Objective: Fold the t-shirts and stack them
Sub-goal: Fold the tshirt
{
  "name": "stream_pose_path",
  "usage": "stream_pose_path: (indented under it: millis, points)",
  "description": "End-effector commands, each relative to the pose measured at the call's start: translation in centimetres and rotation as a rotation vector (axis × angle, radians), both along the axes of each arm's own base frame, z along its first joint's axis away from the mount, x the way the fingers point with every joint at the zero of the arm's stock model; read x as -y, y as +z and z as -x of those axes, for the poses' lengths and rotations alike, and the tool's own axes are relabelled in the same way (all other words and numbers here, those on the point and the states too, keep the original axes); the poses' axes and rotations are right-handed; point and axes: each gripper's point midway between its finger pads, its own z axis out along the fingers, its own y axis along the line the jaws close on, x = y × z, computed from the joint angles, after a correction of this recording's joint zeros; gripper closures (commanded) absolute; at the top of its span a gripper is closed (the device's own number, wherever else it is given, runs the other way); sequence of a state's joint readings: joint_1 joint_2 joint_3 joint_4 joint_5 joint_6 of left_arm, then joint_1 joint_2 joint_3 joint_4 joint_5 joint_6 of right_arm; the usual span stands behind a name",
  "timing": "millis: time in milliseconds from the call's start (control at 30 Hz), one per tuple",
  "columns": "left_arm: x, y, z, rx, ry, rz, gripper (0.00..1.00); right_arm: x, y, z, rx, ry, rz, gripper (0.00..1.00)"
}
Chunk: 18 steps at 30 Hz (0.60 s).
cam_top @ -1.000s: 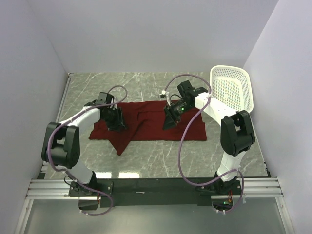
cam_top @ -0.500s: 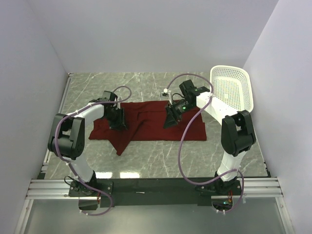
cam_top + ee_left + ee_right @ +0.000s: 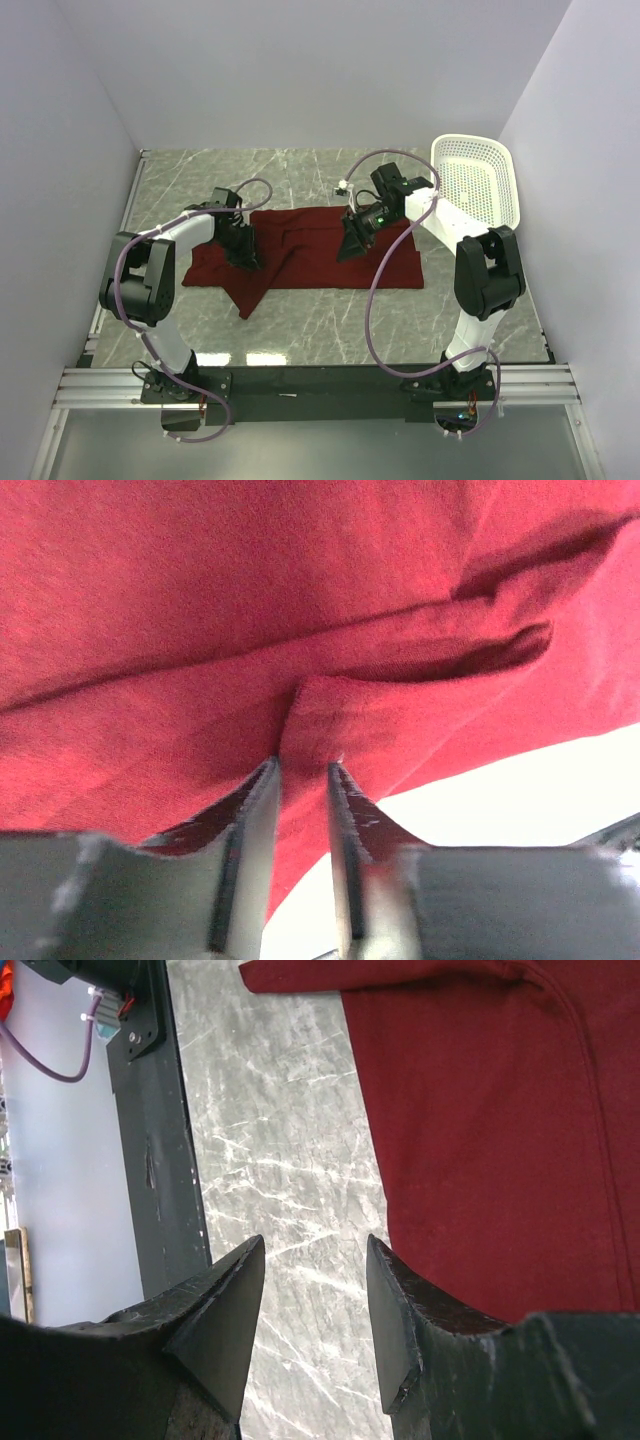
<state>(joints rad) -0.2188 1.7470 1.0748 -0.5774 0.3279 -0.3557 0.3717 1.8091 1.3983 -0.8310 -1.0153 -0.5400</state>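
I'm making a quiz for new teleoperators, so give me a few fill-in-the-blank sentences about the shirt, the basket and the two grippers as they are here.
1. The left gripper is closing on a raised fold of the ___.
2. The right gripper holds its jaws ___, with only bare table showing between them.
3. The white basket stands to the ___ of the t-shirt.

Missing words: t-shirt; open; right.

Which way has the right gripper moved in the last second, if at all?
Yes, slightly: the open right gripper, above the t-shirt, has edged toward the white basket.
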Motion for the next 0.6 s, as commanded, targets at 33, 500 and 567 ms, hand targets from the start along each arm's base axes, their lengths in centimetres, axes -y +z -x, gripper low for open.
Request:
stream_pose_path:
  millis: [33, 500, 567]
  points:
    - [1.0, 1.7, -0.3, 0.028, -0.044, 0.049, 0.74, 0.0, 1.7, -0.3, 0.039, 0.0, -0.044, 0.48]
    - [0.9, 6.5, -4.8, 0.159, -0.059, -0.006, 0.99, 0.4, 1.9, -0.5, 0.033, -0.009, -0.053, 0.48]
    - [1.0, 6.5, -5.5, 0.163, -0.078, -0.03, 0.99, 0.4, 1.9, -0.6, 0.034, -0.008, -0.054, 0.48]
